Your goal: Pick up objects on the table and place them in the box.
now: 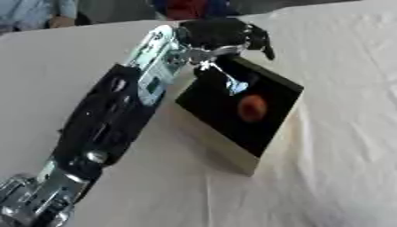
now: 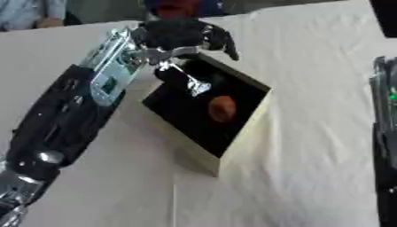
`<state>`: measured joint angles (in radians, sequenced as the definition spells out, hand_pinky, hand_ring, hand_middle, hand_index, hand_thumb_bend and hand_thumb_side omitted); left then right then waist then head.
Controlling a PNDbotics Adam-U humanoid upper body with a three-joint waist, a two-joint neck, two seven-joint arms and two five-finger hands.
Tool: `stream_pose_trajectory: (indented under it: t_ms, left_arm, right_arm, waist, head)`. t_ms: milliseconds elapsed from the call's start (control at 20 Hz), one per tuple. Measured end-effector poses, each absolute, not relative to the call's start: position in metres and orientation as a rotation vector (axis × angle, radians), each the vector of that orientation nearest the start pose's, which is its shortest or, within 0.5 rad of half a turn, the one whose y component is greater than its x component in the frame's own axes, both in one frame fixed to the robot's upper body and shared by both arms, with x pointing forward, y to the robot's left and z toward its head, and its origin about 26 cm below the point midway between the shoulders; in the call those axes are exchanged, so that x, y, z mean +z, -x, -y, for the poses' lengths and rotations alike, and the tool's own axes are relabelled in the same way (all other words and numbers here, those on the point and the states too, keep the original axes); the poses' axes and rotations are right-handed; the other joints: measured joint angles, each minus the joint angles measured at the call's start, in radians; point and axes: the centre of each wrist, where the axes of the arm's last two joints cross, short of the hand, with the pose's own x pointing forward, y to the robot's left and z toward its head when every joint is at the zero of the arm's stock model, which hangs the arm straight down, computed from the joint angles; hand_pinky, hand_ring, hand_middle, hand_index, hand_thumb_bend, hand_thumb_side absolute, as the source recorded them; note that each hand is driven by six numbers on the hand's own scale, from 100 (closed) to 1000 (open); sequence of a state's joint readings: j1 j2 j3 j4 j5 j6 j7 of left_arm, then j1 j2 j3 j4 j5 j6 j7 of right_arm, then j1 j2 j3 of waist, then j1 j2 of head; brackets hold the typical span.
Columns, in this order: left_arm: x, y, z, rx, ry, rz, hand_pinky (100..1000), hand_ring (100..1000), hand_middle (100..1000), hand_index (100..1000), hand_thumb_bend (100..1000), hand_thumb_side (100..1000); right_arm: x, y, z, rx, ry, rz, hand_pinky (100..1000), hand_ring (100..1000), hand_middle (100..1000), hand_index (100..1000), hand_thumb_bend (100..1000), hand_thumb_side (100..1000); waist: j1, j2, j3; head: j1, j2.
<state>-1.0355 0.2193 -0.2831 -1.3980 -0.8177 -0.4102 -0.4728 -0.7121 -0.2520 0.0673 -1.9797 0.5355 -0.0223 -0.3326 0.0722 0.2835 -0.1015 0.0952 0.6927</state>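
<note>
Box, square, black-lined with pale walls, sits on my white-clothed table, holding one reddish-brown round object. My left hand hovers above its far corner; whether the curled fingers hold anything I cannot tell. Risk: lowering could clip the rim.

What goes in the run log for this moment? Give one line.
left hand over box far corner, fingers curled, hold unclear | orange-brown object inside box | right hand not visible

A demonstration or lab-like room: a counter draped in wrinkled cream cloth, with seated people along its far edge.
</note>
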Motion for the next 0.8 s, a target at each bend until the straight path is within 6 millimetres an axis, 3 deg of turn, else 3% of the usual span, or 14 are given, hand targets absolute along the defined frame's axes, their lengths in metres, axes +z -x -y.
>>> stream_pose_trajectory:
  t_ms: [100,250,700,750,800]
  left_arm:
    - [0.298,-0.405,-0.114,2.055,0.750,-2.503,633,761,750,825,100,514]
    - [0.295,-0.397,-0.134,1.916,0.753,-2.673,630,750,749,834,100,561]
    - [0.284,-0.365,-0.215,1.361,0.891,-3.157,637,748,762,841,100,618]
    - [0.284,-0.360,-0.224,1.291,0.916,-3.194,638,747,762,836,100,776]
    - [0.283,-0.355,-0.232,1.223,0.937,-3.231,638,746,761,835,100,628]
  right_arm:
    - [0.306,-0.314,0.188,-0.227,-0.877,-3.267,743,814,624,721,100,687]
    - [0.305,-0.314,0.190,-0.218,-0.891,-3.271,743,814,624,721,100,687]
    - [0.305,-0.314,0.193,-0.208,-0.913,-3.265,743,814,624,721,100,684]
    - [0.305,-0.314,0.194,-0.210,-0.916,-3.263,742,814,624,720,100,670]
    - [0.305,-0.314,0.194,-0.209,-0.917,-3.263,742,814,624,720,100,683]
  waist:
    - [-0.001,-0.001,0.006]
    - [-0.002,-0.003,0.015]
    - [-0.013,-0.003,0.036]
    - [-0.013,-0.002,0.039]
    - [-0.014,-0.001,0.042]
  head:
    - [-0.004,0.000]
    - [-0.017,0.000]
    - [-0.044,0.001]
    - [-0.045,0.001]
    - [-0.046,0.001]
